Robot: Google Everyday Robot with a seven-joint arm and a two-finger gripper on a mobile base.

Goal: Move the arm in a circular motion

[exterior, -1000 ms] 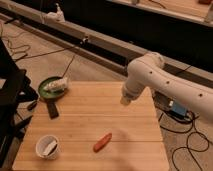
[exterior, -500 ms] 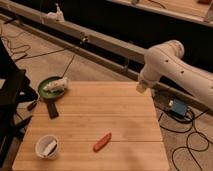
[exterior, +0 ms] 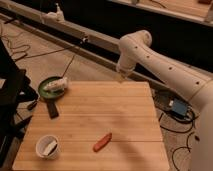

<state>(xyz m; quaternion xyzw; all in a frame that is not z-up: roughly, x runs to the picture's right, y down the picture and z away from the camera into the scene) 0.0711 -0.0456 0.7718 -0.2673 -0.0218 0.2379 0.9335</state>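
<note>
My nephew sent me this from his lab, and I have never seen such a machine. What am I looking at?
The big white thing is a robot arm, built of thick rounded tube pieces and reaching in from the right. It bends at an elbow and tapers down to its gripper, a two-finger claw, which hangs near the far edge of a wooden table. The gripper is shut and nothing shows in it. There is only one picture, looking down on the table from above; where the camera is mounted is not known. On the table lie a green pan with something white in it, a white cup and a small reddish stick-shaped item. A blue box sits on the floor.
</note>
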